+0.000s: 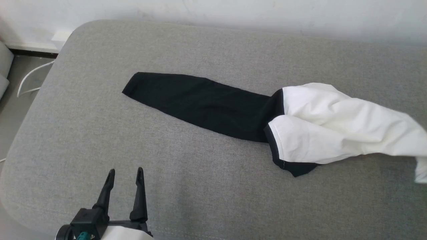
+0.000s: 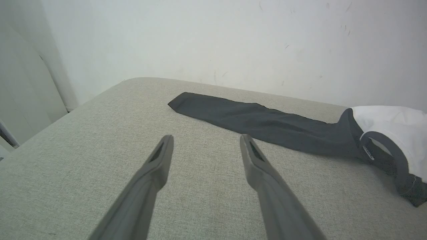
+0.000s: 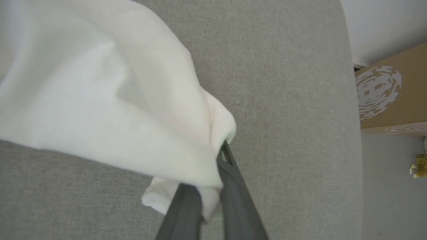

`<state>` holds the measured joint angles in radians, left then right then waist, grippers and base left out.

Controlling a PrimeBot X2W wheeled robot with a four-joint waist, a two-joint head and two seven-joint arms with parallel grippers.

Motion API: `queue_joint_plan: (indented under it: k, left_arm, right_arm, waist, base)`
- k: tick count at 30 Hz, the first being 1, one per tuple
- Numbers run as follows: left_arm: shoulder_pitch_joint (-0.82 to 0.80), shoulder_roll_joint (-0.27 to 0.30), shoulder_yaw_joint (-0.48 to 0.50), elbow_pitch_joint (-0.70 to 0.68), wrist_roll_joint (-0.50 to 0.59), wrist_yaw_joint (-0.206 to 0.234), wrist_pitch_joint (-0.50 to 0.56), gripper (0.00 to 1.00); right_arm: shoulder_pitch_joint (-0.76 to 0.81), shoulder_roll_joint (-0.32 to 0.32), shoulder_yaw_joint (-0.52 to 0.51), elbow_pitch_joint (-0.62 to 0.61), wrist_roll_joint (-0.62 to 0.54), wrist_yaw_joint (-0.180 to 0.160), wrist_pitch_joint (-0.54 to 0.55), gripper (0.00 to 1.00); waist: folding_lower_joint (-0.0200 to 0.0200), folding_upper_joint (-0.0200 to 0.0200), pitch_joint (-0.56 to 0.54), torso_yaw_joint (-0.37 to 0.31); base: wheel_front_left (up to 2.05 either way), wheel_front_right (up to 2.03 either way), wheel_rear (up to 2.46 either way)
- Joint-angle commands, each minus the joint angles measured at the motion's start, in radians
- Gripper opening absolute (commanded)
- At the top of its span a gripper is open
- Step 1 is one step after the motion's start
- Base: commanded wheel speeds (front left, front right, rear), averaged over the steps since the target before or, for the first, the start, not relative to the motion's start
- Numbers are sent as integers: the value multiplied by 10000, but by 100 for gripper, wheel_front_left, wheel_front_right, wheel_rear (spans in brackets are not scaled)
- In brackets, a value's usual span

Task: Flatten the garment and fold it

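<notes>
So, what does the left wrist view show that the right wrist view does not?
Left wrist view: the open left gripper over the grey padded surface, and the garment with its long black sleeve lying flat and its neckline trim.
Right wrist view: the right gripper, fingers shut on a bunch of white cloth, and a cardboard box beside the surface.
Both: the grey surface and the garment's white body.
</notes>
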<state>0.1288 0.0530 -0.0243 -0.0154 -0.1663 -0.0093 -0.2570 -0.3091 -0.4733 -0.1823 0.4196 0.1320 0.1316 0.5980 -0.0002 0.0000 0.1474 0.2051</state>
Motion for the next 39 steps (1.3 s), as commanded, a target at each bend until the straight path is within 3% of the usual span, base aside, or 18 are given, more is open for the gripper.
queue_joint_plan:
  k: [1,2,3,4,9,19,24,39]
  left_arm:
    - [52,-27,37,40,95,-85,-47,100]
    - [47,-27,43,59,109,-102,-47,100]
    - [45,-27,47,73,123,-118,-47,100]
    - [52,-27,51,87,140,-136,-47,100]
    - [138,-28,108,135,170,-155,-47,100]
    - [307,-28,72,123,61,5,-47,100]
    - [296,-28,22,82,4,32,-47,100]
    - [-413,-28,-359,-13,-22,-122,-47,100]
  right_arm:
    - [267,251,-98,72,-57,-9,-37,10]
    - [379,386,-176,129,-59,-9,-93,28]
    - [456,515,-240,171,-65,-9,-157,59]
    - [505,627,-267,175,-73,-9,-215,100]
    - [349,925,-6,-245,269,-9,-217,100]
    - [-183,1105,909,-3549,2107,-9,1363,100]
    - [-370,1450,1187,-4062,2346,-9,1595,100]
    - [-2795,1669,2732,-236,1094,-9,1043,100]
  waist:
    - [2,0,-29,-75]
    - [2,0,-53,-113]
    - [2,0,-82,-153]
    - [2,0,-115,-201]
    - [2,0,-354,-471]
    - [2,0,-782,-591]
    - [2,0,-713,-401]
    - [2,0,539,649]
  base:
    - [0,0,0]
    - [0,0,0]
    - [0,0,0]
    - [0,0,0]
    - [0,0,0]
    - [0,0,0]
    - [0,0,0]
    - [0,0,0]
